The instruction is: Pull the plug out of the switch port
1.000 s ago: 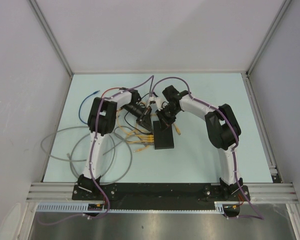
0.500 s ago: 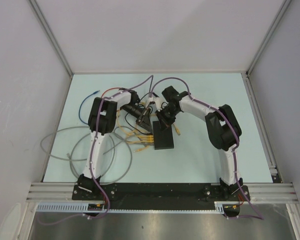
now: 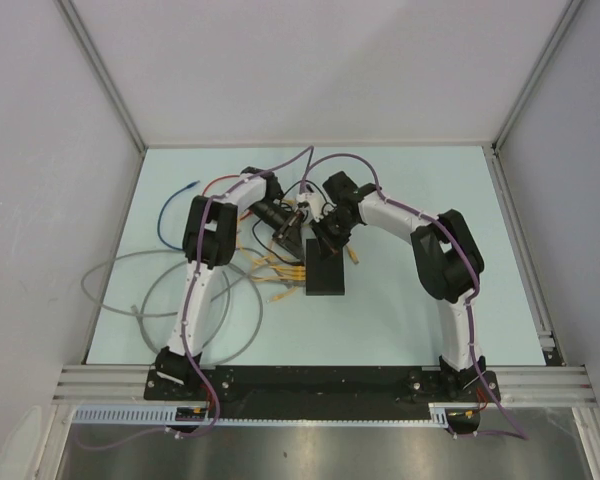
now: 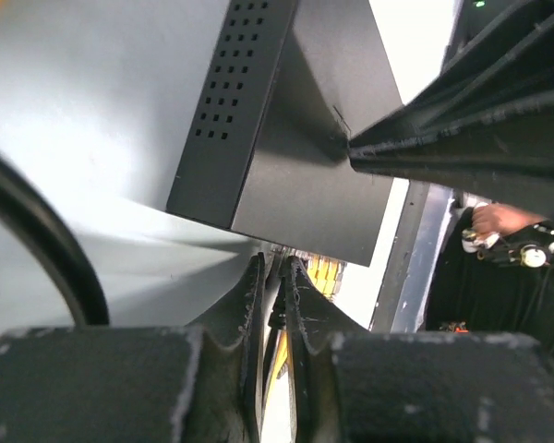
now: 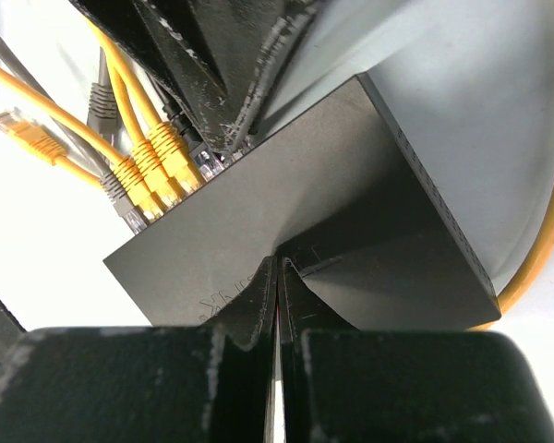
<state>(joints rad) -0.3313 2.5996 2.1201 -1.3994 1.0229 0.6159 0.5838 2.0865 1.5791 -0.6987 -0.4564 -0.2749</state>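
The switch (image 3: 327, 278) is a flat black box in the middle of the table, with several yellow plugs (image 5: 152, 161) and a grey plug (image 5: 120, 198) in the sockets on its left edge. My left gripper (image 3: 292, 243) is at that socket row. In the left wrist view its fingers (image 4: 251, 295) are pinched on a thin dark plug (image 4: 279, 314) just in front of the switch (image 4: 295, 175). My right gripper (image 5: 277, 263) is shut and empty, with its tips pressed down on the top of the switch (image 5: 212, 221).
Loose grey cables (image 3: 160, 300) loop over the left of the table, and a blue cable (image 3: 175, 200) lies behind them. A loose yellow plug (image 5: 14, 125) lies left of the switch. A yellow cable (image 5: 545, 240) curves past its right side.
My left gripper has moved slightly towards the far end of the socket row. The switch has moved a little away from the arms' bases. My right gripper stays on it.
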